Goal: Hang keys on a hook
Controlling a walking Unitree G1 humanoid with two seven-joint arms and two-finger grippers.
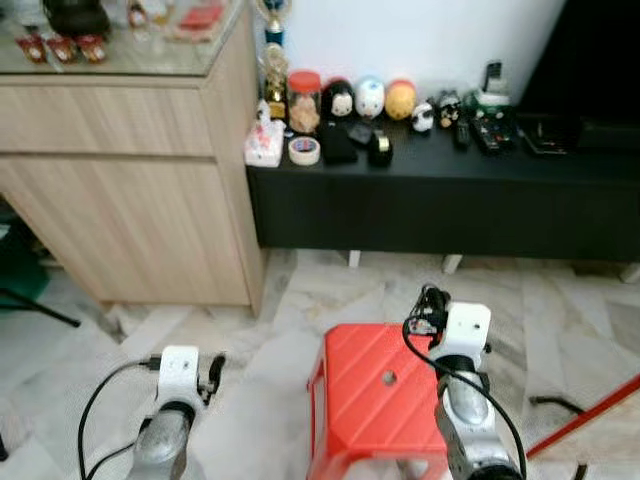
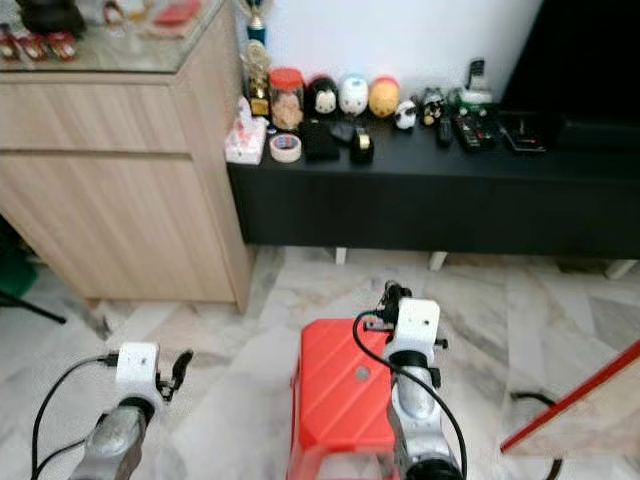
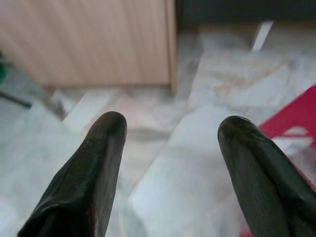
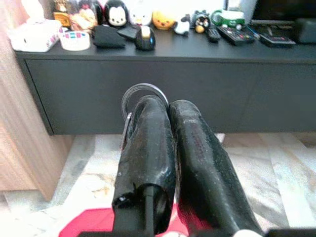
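The silver metal key ring (image 4: 142, 94) is pinched in the right gripper (image 4: 165, 106), jaws closed, ready for hanging; the left gripper (image 3: 170, 133) is held open, idle.

Glossy red plastic stool (image 1: 375, 385); marble floor (image 1: 260, 330); wood-grain cabinet (image 1: 130, 200).

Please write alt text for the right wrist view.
The right gripper is shut on a key ring, pointing toward a low black cabinet. Toy figures, tape and remotes sit on the cabinet.
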